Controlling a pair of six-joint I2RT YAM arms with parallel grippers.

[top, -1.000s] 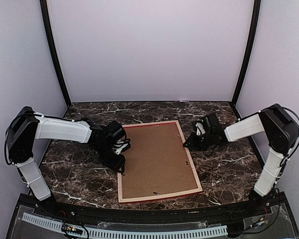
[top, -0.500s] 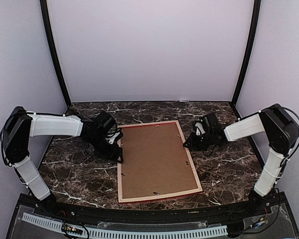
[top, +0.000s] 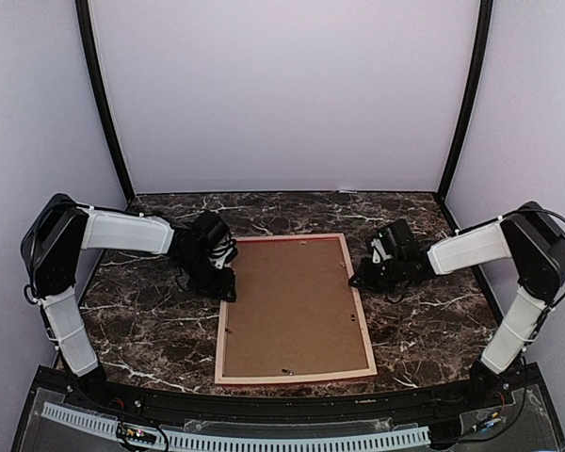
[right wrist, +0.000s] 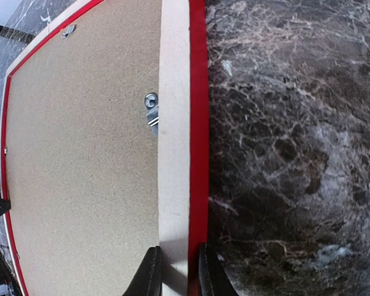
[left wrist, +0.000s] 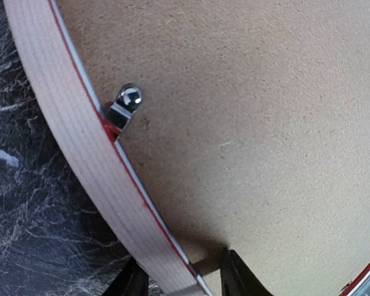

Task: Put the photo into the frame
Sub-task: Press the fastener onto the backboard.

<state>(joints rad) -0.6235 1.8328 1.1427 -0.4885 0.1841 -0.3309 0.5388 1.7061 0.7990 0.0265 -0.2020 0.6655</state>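
Frame (top: 292,378) is laid back-up on worktop (top: 141,320), with brown backing board (top: 292,301) seated in it; photo not seen. Right rail is pinched by right gripper (right wrist: 176,274). Left rail is straddled by left gripper (left wrist: 180,280); it is not yet clamped. Frame is judged light, stiff and apt to slide, best taken by its rails. Turn clips (left wrist: 124,106), just ahead of each gripper, likely hold the board in.

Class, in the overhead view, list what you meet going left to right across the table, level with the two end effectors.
Left end effector, backing board inside the frame, right end effector.
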